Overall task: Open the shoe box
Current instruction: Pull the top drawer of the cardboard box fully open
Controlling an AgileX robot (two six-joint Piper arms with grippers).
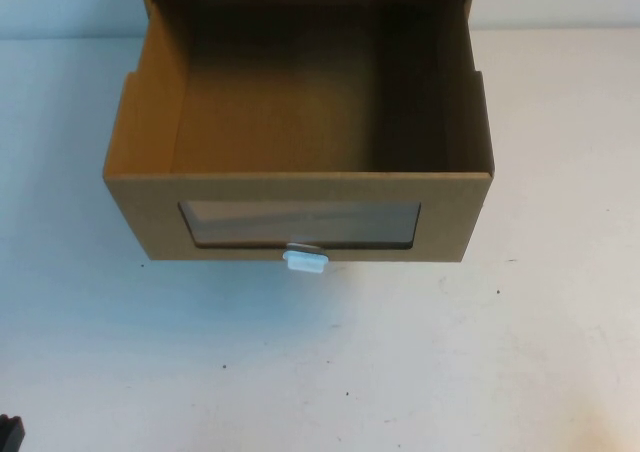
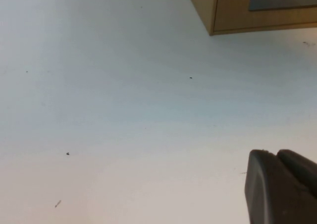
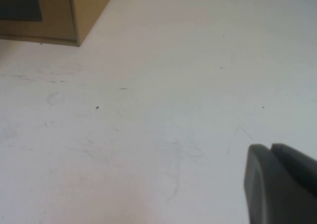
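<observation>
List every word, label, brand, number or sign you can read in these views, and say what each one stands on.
None: no text can be read anywhere.
The shoe box, its clear window and white pull tab are plain, as is the table.
The left gripper and right gripper, both shut over the table in front of the box, show no markings.

Raised overview; low wrists; shared box [image 1: 300, 122]

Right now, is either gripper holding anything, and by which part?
Nothing is held. The left gripper and the right gripper are both shut and empty, each over bare table clear of the shoe box, its white handle untouched.
</observation>
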